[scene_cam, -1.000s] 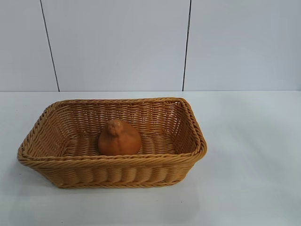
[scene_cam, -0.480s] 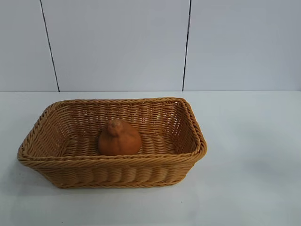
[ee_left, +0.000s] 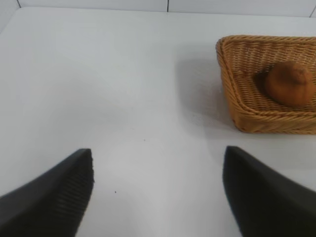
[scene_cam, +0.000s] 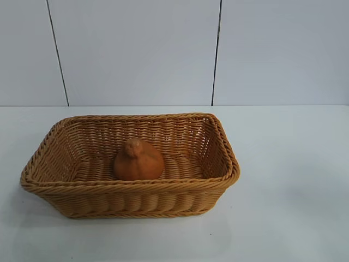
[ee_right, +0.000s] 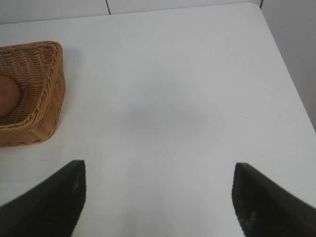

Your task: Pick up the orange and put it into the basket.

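Note:
The brownish-orange orange (scene_cam: 138, 160) with its knobby pointed top rests on the floor of the tan wicker basket (scene_cam: 221, 144), near the middle. It also shows in the left wrist view as the orange (ee_left: 289, 84) inside the basket (ee_left: 232, 94), and partly in the right wrist view as the orange (ee_right: 7, 96) behind the basket's wall (ee_right: 47, 94). My left gripper (ee_left: 158, 185) hangs open over bare table, well away from the basket. My right gripper (ee_right: 159, 192) is likewise open over bare table, holding nothing. Neither arm shows in the exterior view.
The basket stands on a white table (scene_cam: 289, 180) in front of a white panelled wall (scene_cam: 136, 49). The table's far corner and side edge (ee_right: 281, 59) show in the right wrist view.

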### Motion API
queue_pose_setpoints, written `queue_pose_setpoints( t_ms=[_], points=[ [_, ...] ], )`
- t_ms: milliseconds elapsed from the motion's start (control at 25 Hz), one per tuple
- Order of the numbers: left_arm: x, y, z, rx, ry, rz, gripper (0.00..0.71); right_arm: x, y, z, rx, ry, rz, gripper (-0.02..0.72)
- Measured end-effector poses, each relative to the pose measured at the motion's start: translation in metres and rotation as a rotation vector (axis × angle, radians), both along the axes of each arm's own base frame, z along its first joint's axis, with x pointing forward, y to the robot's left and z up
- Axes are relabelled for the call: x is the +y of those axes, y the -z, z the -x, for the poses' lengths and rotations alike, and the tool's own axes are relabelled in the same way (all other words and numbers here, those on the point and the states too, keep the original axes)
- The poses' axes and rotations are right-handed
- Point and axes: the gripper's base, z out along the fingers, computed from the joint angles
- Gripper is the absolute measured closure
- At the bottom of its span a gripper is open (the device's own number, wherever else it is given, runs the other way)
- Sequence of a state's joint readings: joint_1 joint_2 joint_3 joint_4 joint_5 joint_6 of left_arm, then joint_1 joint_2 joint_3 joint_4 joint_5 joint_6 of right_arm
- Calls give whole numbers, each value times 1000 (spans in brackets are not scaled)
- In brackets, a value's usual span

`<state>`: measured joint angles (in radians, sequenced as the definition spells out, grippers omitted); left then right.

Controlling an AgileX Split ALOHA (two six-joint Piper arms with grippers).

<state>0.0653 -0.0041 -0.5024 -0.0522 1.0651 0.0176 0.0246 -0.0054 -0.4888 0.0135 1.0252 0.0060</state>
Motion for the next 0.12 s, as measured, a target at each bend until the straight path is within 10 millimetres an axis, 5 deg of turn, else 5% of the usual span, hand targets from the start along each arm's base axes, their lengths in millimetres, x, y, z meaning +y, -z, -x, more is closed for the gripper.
queue_pose_setpoints(
  t_ms=[120],
  points=[
    [0,0,0,0,0,0,185,0,0,0,-2,0,-1,146]
  ],
)
